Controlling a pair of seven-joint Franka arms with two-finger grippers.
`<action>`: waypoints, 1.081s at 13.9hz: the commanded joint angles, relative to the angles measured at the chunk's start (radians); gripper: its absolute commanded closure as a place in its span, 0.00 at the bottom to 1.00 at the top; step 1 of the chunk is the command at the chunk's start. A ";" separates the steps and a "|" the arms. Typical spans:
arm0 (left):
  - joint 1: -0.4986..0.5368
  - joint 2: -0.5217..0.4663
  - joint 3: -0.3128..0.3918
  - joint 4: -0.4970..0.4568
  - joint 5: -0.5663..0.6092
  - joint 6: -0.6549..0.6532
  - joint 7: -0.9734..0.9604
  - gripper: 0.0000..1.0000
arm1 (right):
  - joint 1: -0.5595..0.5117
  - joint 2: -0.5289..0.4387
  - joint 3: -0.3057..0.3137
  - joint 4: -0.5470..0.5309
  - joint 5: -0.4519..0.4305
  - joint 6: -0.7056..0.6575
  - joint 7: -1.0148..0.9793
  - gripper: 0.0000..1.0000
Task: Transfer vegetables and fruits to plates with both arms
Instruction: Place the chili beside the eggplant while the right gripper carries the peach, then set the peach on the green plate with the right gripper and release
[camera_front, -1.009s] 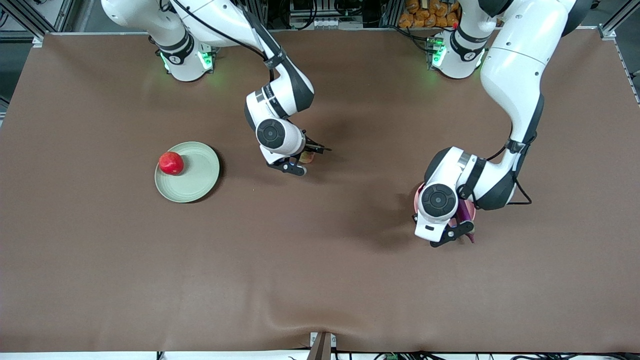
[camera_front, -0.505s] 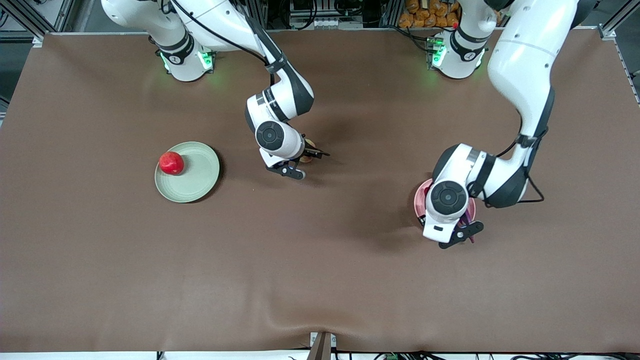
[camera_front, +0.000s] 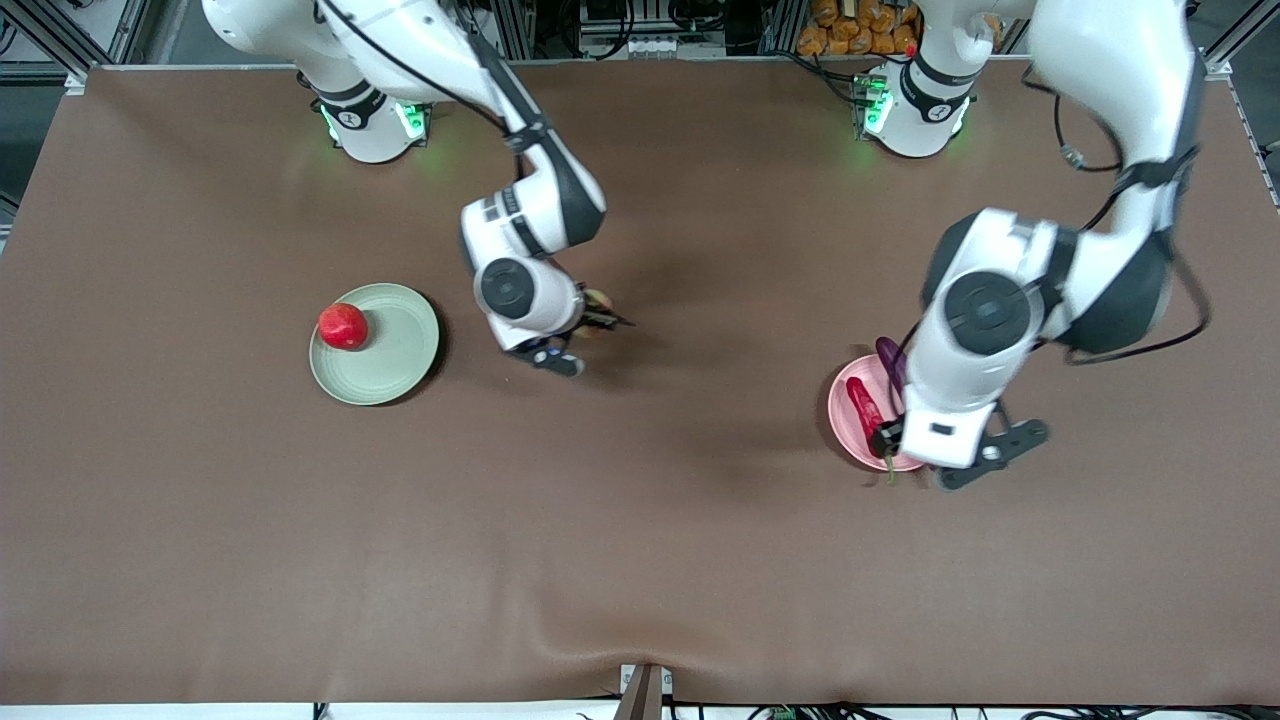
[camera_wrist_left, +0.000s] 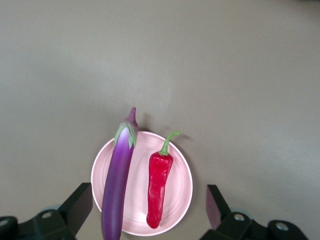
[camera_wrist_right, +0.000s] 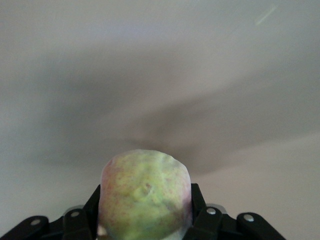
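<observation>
Black two-finger right hand (camera_wrist_right: 145, 220), raised over the brown table (camera_front: 640, 560), is clamped on the round yellowish-pink peach (camera_wrist_right: 145, 195). Left hand (camera_wrist_left: 150, 210), fingers spread wide and empty, hangs over the pale pink plate (camera_wrist_left: 182, 180), where the long purple eggplant (camera_wrist_left: 117, 180) and red chili pepper (camera_wrist_left: 158, 187) lie below it.

both arms are glossy white shells broken by black joint sections, each wrist bearing a round dark grey cap. thin black cables loop along the forearms. the bases glow green. each black pincer shows small silver screws.
</observation>
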 joint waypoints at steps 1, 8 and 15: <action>0.043 -0.096 -0.009 -0.014 -0.058 -0.053 0.131 0.00 | -0.019 -0.105 -0.131 -0.023 -0.075 -0.151 -0.166 1.00; 0.170 -0.227 -0.014 -0.003 -0.163 -0.253 0.554 0.00 | -0.149 -0.050 -0.327 -0.077 -0.143 -0.221 -0.701 1.00; 0.106 -0.425 0.135 -0.027 -0.286 -0.459 0.717 0.00 | -0.207 0.028 -0.323 -0.069 -0.132 -0.192 -0.810 0.00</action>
